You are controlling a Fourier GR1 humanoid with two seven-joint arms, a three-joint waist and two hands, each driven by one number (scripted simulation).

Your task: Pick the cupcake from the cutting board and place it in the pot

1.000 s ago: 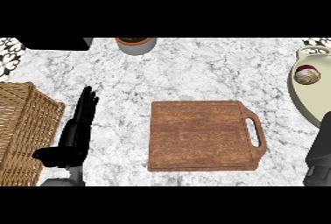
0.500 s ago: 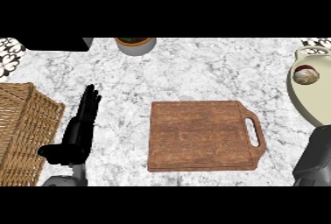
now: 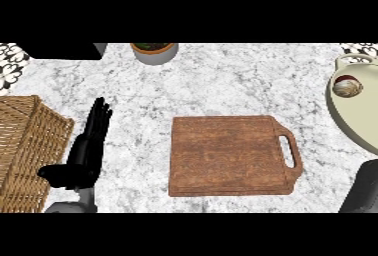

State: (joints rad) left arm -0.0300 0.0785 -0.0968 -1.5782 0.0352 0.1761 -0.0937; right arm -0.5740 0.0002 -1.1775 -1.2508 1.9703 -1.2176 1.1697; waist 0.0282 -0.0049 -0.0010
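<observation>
**Cupcake looks to be in the pot, board is bare**

Going big to small here. The marble counter (image 3: pixel 221 85) fills the whole view. In the middle sits the wooden cutting board (image 3: pixel 225 155), handle slot toward the right, and we see nothing on it at all. Over on the left edge there's a wicker basket (image 3: pixel 26 150). Cut off by the right edge is the cream pot (image 3: pixel 353 122).

The left hand (image 3: pixel 83 160) rests just beside the basket, straight fingers pointing up the view and close together, thumb sticking out toward the basket, holding nothing. Only a dark sliver of the right hand (image 3: pixel 363 190) pokes in at the lower right corner, below the pot and apart from the board's handle. We honestly can't tell if it's open or closed, or whether it carries anything.

Up top there's a small planter (image 3: pixel 153 54).

Smallest bit: the cupcake (image 3: pixel 347 86), a round whitish thing with a dark red patch, sits inside the pot near its upper end.

So our read: pick and place are both done, and what's left is at most pulling the right arm clear.
</observation>
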